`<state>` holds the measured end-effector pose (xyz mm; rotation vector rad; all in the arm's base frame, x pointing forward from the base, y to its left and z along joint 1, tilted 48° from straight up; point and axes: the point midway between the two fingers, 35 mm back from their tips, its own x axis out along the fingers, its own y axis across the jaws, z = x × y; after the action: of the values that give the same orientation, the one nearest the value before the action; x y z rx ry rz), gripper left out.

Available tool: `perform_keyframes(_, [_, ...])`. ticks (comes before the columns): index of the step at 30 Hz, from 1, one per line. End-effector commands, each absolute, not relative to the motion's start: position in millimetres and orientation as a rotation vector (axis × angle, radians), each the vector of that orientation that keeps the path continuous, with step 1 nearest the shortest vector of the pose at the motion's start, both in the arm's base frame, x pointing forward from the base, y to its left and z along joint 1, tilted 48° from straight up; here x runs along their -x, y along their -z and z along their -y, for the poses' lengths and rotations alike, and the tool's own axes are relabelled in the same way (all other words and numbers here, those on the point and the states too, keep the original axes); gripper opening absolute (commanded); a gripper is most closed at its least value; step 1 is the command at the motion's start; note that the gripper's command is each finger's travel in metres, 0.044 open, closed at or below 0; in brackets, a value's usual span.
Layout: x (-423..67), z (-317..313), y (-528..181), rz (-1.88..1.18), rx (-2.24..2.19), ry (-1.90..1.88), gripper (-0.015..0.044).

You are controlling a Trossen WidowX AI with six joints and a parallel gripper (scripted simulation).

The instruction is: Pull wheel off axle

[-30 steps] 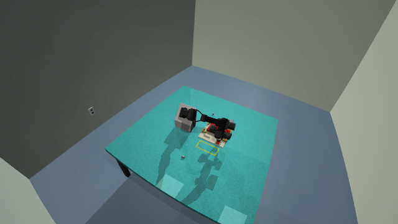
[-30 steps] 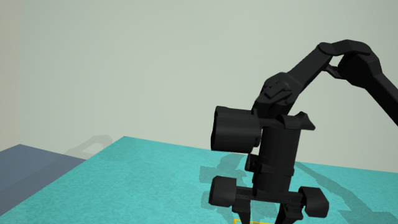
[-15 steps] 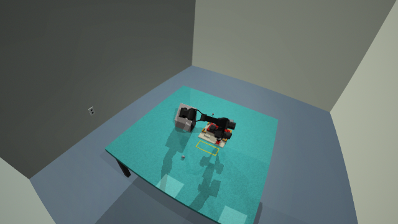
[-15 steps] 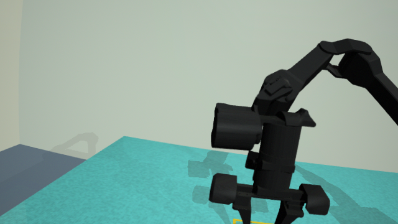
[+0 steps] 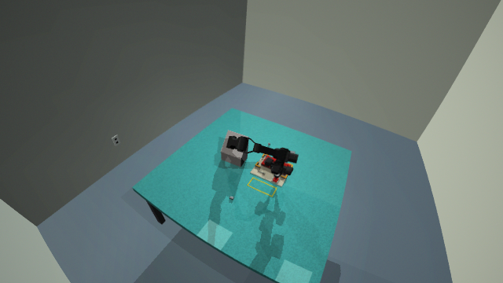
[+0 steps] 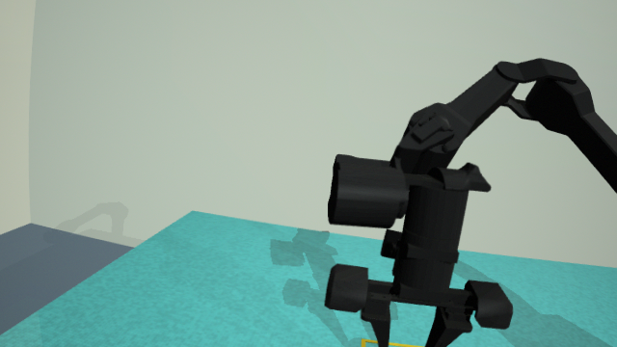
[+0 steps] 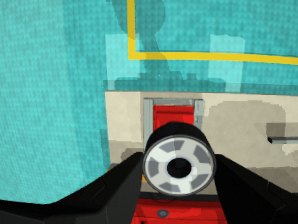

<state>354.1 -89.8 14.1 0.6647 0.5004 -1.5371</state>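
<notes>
The wheel (image 7: 188, 148), with a black tyre and a pale spoked face around a dark hub hole, is between the two black fingers in the wrist view. My gripper (image 7: 177, 160) is shut on it from both sides. It is held over the cream board, with red parts beneath it. The upright axle cannot be made out; the wheel and fingers hide what is under them. The marked area is a yellow outline (image 5: 260, 190) (image 6: 405, 344) (image 7: 210, 57) on the table, just beyond the board's edge. In the exterior view the fingertips are out of frame.
The cream board (image 7: 122, 112) carries a red block (image 7: 173, 113) between grey rails and a grey metal piece (image 7: 282, 140) at the right. A grey box (image 5: 233, 158) stands under the arm's base. A small object (image 5: 231, 198) lies on the teal table (image 5: 177, 177).
</notes>
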Motion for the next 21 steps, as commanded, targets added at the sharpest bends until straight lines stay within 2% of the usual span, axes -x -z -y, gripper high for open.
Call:
perform_keyframes(1, [-354.2,87.3,-15.4,-0.501,-0.666,1.535,0.0])
perform_keyframes(21, [-354.2,82.4,-19.9,-0.5,-0.665,1.534,0.0])
